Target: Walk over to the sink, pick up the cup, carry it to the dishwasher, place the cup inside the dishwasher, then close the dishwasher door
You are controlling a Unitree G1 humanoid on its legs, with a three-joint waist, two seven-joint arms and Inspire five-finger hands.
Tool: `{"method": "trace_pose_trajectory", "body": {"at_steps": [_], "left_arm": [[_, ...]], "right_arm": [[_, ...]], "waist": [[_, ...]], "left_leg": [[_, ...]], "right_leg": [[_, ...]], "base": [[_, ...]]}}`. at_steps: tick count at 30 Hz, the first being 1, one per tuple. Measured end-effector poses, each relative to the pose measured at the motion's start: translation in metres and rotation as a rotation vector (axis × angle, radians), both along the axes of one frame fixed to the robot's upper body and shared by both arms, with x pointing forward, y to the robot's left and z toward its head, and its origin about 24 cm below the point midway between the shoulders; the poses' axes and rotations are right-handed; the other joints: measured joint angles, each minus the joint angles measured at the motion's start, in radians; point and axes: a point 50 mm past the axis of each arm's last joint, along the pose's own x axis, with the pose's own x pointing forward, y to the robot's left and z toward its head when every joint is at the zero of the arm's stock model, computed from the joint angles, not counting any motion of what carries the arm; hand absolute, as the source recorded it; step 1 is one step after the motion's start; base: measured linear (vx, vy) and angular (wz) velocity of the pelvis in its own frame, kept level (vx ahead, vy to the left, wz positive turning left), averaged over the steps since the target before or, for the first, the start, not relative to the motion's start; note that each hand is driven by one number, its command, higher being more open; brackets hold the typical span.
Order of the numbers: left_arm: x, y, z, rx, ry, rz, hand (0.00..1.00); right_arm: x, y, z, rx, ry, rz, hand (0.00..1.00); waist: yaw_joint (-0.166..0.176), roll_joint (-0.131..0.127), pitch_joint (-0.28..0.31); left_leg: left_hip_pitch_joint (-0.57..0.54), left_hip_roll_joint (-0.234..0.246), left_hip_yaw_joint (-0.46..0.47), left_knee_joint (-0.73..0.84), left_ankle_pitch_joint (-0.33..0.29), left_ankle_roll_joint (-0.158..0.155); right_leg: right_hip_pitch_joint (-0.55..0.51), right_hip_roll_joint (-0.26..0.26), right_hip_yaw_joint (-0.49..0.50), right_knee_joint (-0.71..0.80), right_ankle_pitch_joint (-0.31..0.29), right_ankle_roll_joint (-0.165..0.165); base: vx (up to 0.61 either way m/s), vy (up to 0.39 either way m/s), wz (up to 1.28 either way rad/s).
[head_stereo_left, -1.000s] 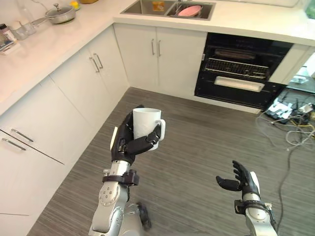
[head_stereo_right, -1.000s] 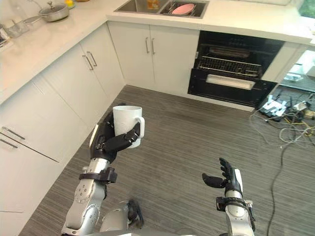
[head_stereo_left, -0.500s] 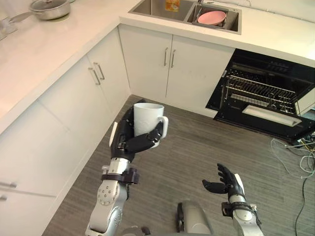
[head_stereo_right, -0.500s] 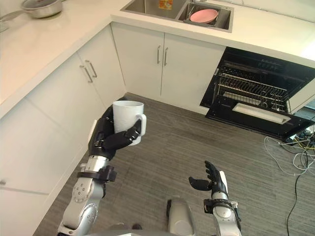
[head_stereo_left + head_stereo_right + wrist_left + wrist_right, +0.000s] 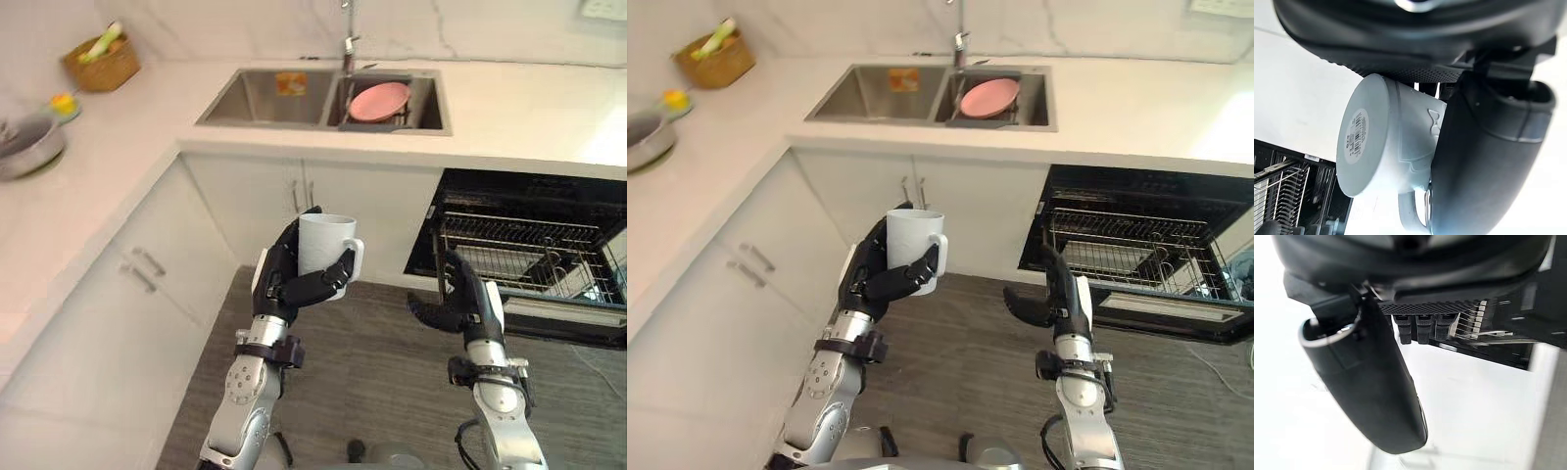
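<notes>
Camera swung up to sink (image 5: 250, 98); right hand (image 5: 462, 302) raised | left hand (image 5: 284, 276) curled round upright cup (image 5: 324, 243) | right hand relaxed, empty | dishwasher (image 5: 529, 240) open

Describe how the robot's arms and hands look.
The left arm and right arm are rounded silver-grey shells, each with a black collar at the wrist. The left hand and right hand are dark, fingered, with a white strip along one edge.

The left arm (image 5: 243, 397) and right arm (image 5: 502, 416) are silver-grey and rounded, black-banded at the wrist. The left hand (image 5: 290, 284) and right hand (image 5: 462, 305) are dark (palms finely ribbed), each with a white side strip.
</notes>
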Motion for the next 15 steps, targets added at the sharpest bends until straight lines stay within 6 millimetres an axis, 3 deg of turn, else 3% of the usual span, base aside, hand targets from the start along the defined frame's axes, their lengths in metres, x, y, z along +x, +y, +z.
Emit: {"method": "trace_pose_trajectory", "body": {"at_steps": [1, 2, 3, 6, 8, 9, 11, 12, 13, 14, 15], "left_arm": [[-0.001, 0.002, 0.001, 0.008, -0.006, 0.008, 0.30], [-0.001, 0.004, 0.004, 0.023, -0.021, 0.024, 0.30], [-0.001, 0.009, 0.005, 0.036, -0.026, 0.043, 0.30], [0.002, 0.016, 0.011, 0.038, -0.048, 0.085, 0.30], [0.003, 0.020, 0.021, 0.036, -0.085, 0.107, 0.30], [0.004, 0.021, 0.023, 0.052, -0.097, 0.104, 0.30], [0.004, 0.022, 0.024, 0.076, -0.100, 0.117, 0.30], [0.004, 0.025, 0.025, 0.067, -0.106, 0.138, 0.30], [0.004, 0.028, 0.029, 0.060, -0.125, 0.156, 0.30], [0.004, 0.030, 0.031, 0.058, -0.136, 0.165, 0.30], [0.004, 0.033, 0.034, 0.057, -0.155, 0.179, 0.30]], "right_arm": [[0.001, 0.002, 0.000, 0.000, -0.001, 0.010, 0.90], [0.003, 0.006, 0.002, -0.004, -0.005, 0.033, 0.90], [0.003, 0.013, 0.003, -0.002, -0.010, 0.062, 0.90], [0.006, 0.024, 0.013, 0.008, -0.058, 0.103, 0.90], [0.012, 0.032, 0.024, 0.022, -0.112, 0.129, 0.90], [0.017, 0.036, 0.028, 0.031, -0.133, 0.141, 0.90], [0.021, 0.044, 0.030, 0.042, -0.143, 0.168, 0.90], [0.025, 0.053, 0.034, 0.047, -0.158, 0.208, 0.90], [0.029, 0.063, 0.039, 0.053, -0.183, 0.251, 0.90], [0.032, 0.068, 0.042, 0.055, -0.199, 0.277, 0.90], [0.036, 0.076, 0.049, 0.059, -0.230, 0.317, 0.90]], "waist": [[-0.001, 0.001, -0.001], [0.003, 0.015, -0.009], [0.009, 0.007, -0.015], [-0.011, -0.021, -0.031], [-0.004, -0.033, -0.034], [-0.006, -0.035, -0.033], [-0.011, -0.034, -0.033], [-0.010, -0.031, -0.037], [-0.009, -0.029, -0.047], [-0.009, -0.028, -0.051], [-0.007, -0.032, -0.056]], "left_leg": [[0.002, -0.017, -0.044, -0.080, 0.020, -0.009], [0.019, -0.030, -0.115, -0.202, 0.102, -0.034], [0.046, -0.055, -0.125, -0.188, 0.191, -0.006], [0.034, -0.077, -0.046, -0.114, 0.131, 0.056], [0.065, -0.085, 0.039, -0.134, 0.100, 0.087], [0.116, -0.094, 0.070, -0.178, 0.094, 0.097], [0.225, -0.093, 0.116, -0.247, 0.092, 0.101], [0.289, -0.082, 0.152, -0.295, 0.092, 0.100], [0.322, -0.066, 0.197, -0.329, 0.089, 0.093], [0.333, -0.054, 0.218, -0.341, 0.084, 0.081], [0.347, -0.040, 0.255, -0.349, 0.072, 0.059]], "right_leg": [[-0.002, 0.000, 0.025, 0.019, -0.023, 0.009], [-0.016, 0.010, 0.086, 0.072, -0.078, 0.032], [-0.021, 0.009, 0.150, 0.119, -0.124, 0.045], [-0.044, -0.036, 0.200, 0.145, -0.146, 0.069], [-0.135, -0.064, 0.166, 0.279, -0.136, 0.201], [-0.201, -0.086, 0.090, 0.411, -0.101, 0.281], [-0.261, -0.137, -0.062, 0.539, -0.108, 0.224], [-0.300, -0.162, -0.166, 0.558, -0.139, 0.165], [-0.351, -0.177, -0.258, 0.522, -0.160, 0.117], [-0.379, -0.181, -0.308, 0.484, -0.157, 0.092], [-0.422, -0.179, -0.373, 0.381, -0.125, 0.055]], "base": [[0.39, 0.340, -1.30], [0.43, 0.394, -1.53], [0.44, 0.411, -1.53], [0.38, 0.342, -0.99], [0.35, 0.290, -1.02], [0.33, 0.224, -0.73], [0.26, 0.115, -0.75], [0.23, 0.047, -0.93], [0.23, 0.023, -0.99], [0.24, -0.027, -1.01], [0.20, -0.060, -0.79]]}}
